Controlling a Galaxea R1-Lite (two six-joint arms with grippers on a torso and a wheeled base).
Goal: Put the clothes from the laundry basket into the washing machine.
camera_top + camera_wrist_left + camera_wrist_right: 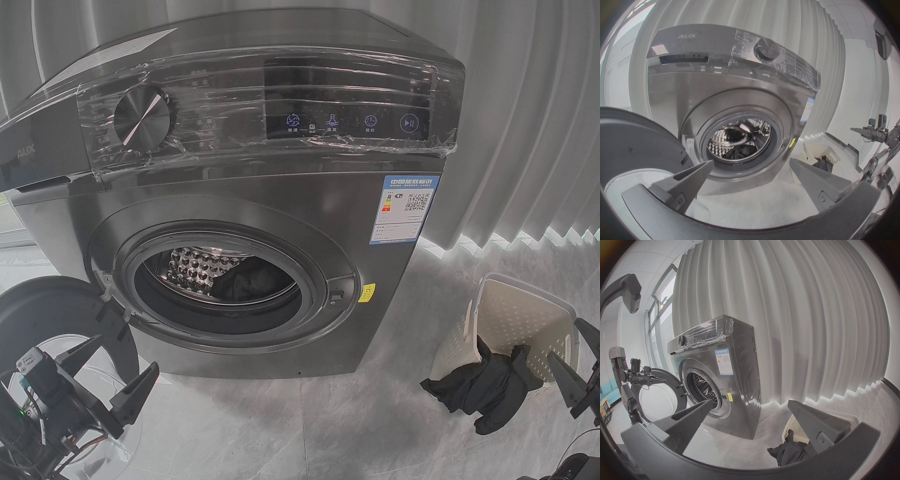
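Where clothes [484, 387] drape the laundry basket [522, 319], the right gripper [562, 338] hangs beside.

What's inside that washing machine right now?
A dark garment lies in the drum. The drum's bottom is hidden behind the door ring, so anything lying lower cannot be seen.

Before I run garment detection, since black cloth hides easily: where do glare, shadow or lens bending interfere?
Head view: clear plastic wrap across the grey washing machine throws glare; the black garment in its steel drum sits in shadow. Left wrist view: fisheye bows the machine's edges. Right wrist view: light glows under the white pleated curtain, behind the black cloth over the cream laundry basket.
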